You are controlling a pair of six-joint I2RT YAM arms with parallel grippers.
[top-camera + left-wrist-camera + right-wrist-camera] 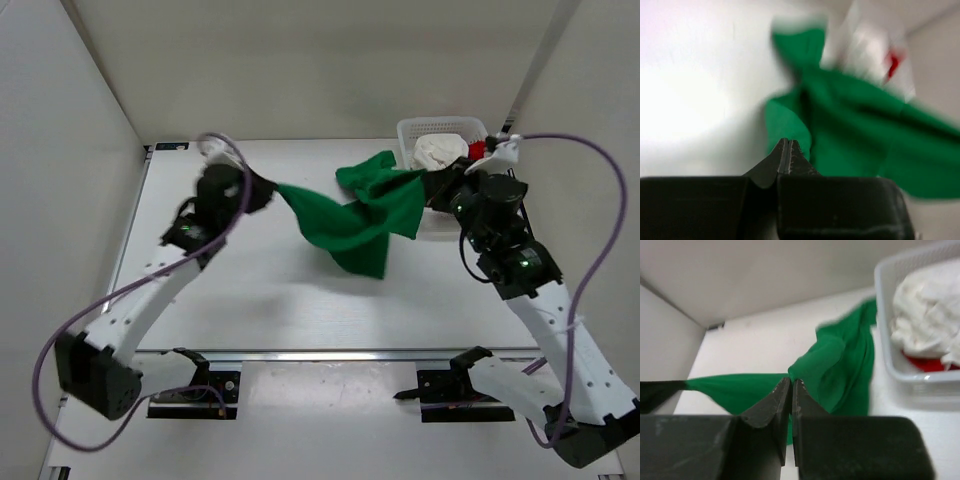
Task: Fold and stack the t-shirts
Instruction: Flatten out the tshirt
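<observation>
The bright green t-shirt hangs stretched above the table between both grippers, with its lower part drooping toward the tabletop. My left gripper is shut on its left corner, and its jaws are closed with green cloth just beyond them. My right gripper is shut on the shirt's right edge, and a bunched green fold sits at its tips. The white t-shirt and the red t-shirt lie crumpled in the basket. They also show in the right wrist view: the white shirt and the red shirt.
The white mesh basket stands at the back right of the white table, close to my right gripper; its wall is beside the green cloth. Walls enclose the table on the left, back and right.
</observation>
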